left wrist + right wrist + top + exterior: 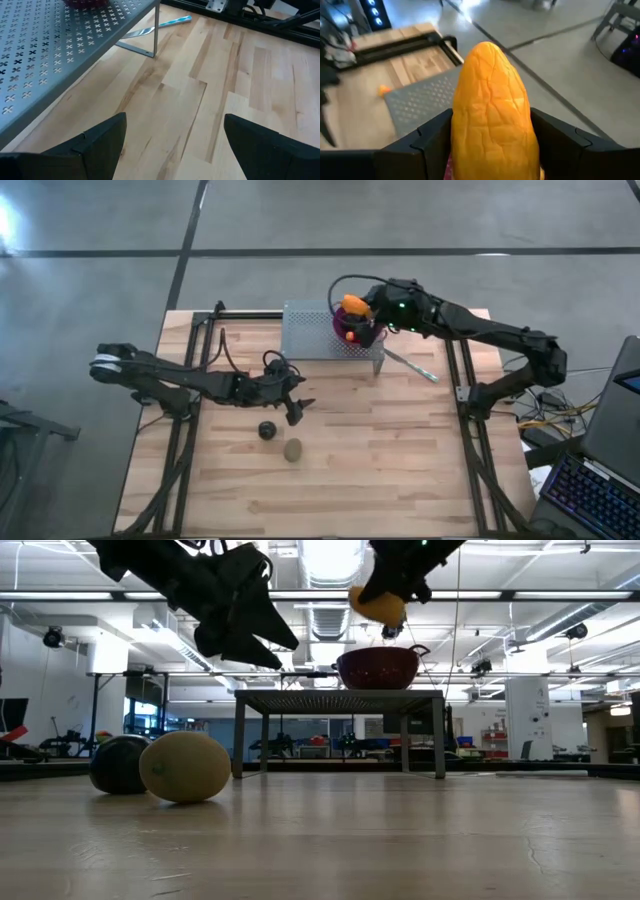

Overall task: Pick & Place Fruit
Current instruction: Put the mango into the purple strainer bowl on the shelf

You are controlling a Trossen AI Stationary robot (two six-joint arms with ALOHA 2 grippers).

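The right pincer (356, 313) is clamped on the elongated orange fruit (492, 120), holding it above the purple bowl (348, 332), which sits on the perforated metal stand (310, 332) at about twelve o'clock on the desk (400, 460). The left pincer (297, 408) hangs with its fingers apart, holding nothing, well above the desk near the centre. At its six o'clock lie a near-black round fruit (266, 430) and a brown-green oval fruit (292, 450), just beside each other. A thin utensil (410, 366) lies at the stand's four o'clock.
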